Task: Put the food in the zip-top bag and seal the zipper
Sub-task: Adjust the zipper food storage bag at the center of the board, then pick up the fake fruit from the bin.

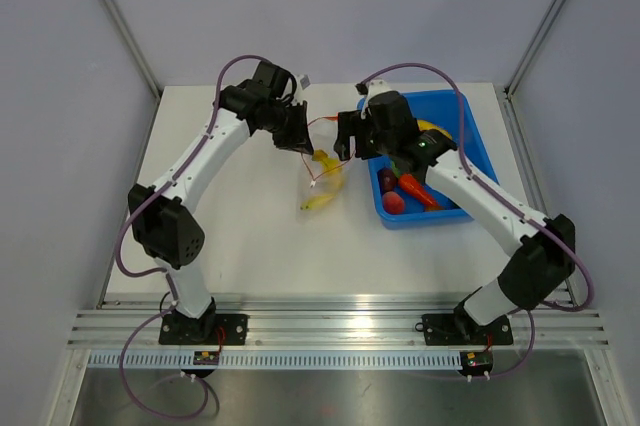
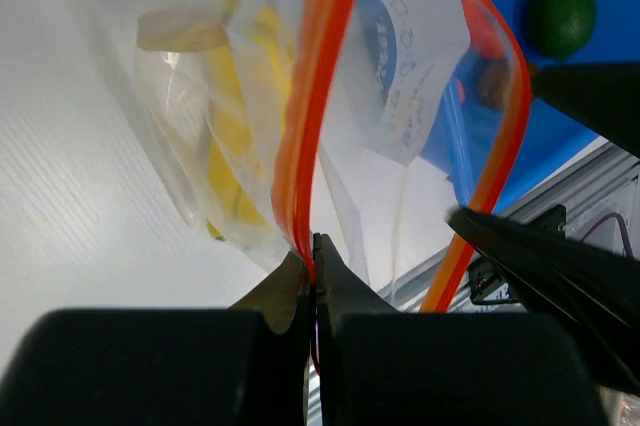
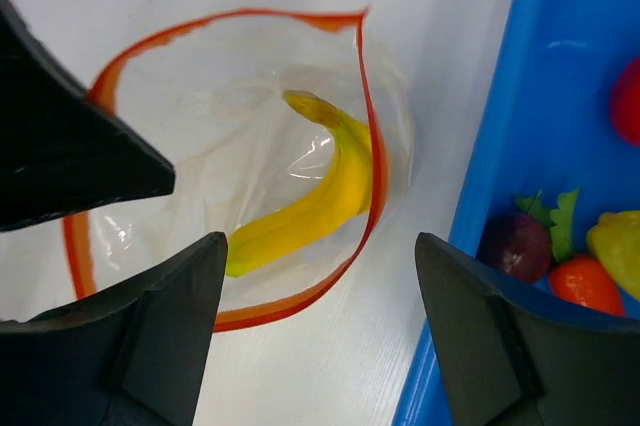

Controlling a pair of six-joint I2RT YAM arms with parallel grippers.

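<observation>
The yellow banana (image 3: 315, 208) lies inside the clear zip-top bag (image 3: 200, 146); it also shows in the top view (image 1: 325, 186) and the left wrist view (image 2: 235, 106). The bag hangs with its mouth held wide. The orange-red zipper strip (image 3: 365, 126) forms an open loop around it. My left gripper (image 2: 315, 251) is shut on the zipper strip (image 2: 305, 136) at one end of the mouth, holding the bag up. My right gripper (image 3: 320, 286) is open and empty above the bag's mouth, beside the bin.
A blue plastic bin (image 1: 470, 146) stands at the right with a red tomato (image 1: 394, 202), an orange carrot (image 1: 418, 189), a lime and other toy food. The table's side walls stand on both sides.
</observation>
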